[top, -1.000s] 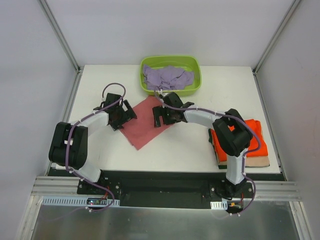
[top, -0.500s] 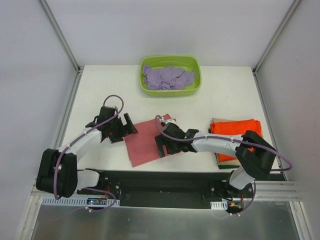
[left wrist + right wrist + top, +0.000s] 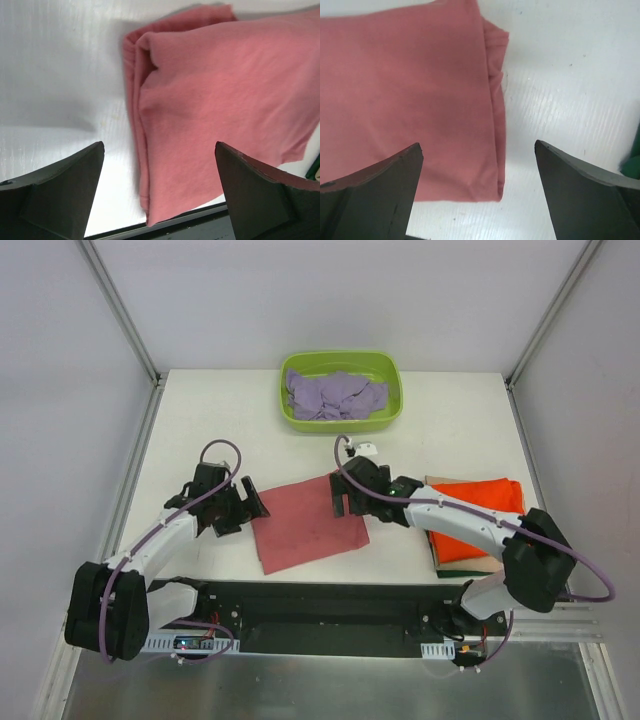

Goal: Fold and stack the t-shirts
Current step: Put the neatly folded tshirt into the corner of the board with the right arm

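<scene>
Orange shirt [image 3: 478,515] stacked, red shirt [image 3: 305,525] folded between your spread left gripper [image 3: 244,506] and right gripper [image 3: 346,500], lavender shirt [image 3: 335,395] unfolded.

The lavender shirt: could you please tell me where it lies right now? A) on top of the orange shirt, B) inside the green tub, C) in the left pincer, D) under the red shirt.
B: the lavender shirt lies crumpled inside the green tub at the far edge, apart from the red shirt and the orange shirt.

Salmon t-shirt [image 3: 220,100] partly outside wrist views
</scene>
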Robot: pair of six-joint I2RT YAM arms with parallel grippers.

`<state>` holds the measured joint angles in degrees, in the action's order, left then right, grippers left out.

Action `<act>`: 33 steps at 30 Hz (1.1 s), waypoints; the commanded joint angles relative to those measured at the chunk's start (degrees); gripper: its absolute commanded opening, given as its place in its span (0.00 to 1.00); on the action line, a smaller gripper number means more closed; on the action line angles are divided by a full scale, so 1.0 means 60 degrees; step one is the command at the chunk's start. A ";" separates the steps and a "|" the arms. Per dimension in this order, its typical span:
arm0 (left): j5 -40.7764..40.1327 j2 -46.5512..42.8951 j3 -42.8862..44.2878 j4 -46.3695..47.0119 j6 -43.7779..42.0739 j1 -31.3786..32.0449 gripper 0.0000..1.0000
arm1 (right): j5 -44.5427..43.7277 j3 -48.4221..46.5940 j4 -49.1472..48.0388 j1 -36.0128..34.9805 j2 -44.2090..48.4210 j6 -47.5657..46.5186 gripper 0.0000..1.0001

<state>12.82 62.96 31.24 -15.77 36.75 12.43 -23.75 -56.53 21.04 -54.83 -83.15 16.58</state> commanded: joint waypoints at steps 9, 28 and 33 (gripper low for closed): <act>-0.0247 0.1298 -0.0374 -0.0009 0.0129 0.0112 0.70 | 0.2963 -0.1270 -0.0533 0.1535 -0.2589 -0.0903 0.98; -0.0950 0.2998 0.0169 0.0123 0.0334 0.0595 0.28 | 0.1865 -0.1344 0.0083 0.0628 -0.3894 -0.0551 0.82; -0.0994 0.2969 0.0154 0.0094 0.0364 0.0595 0.28 | 0.1556 -0.1608 0.0141 0.0335 -0.4216 -0.0463 0.59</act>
<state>12.45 78.32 34.00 -11.88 39.68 15.42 -13.26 -65.73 18.61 -50.65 -104.71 13.10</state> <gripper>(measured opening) 0.282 0.682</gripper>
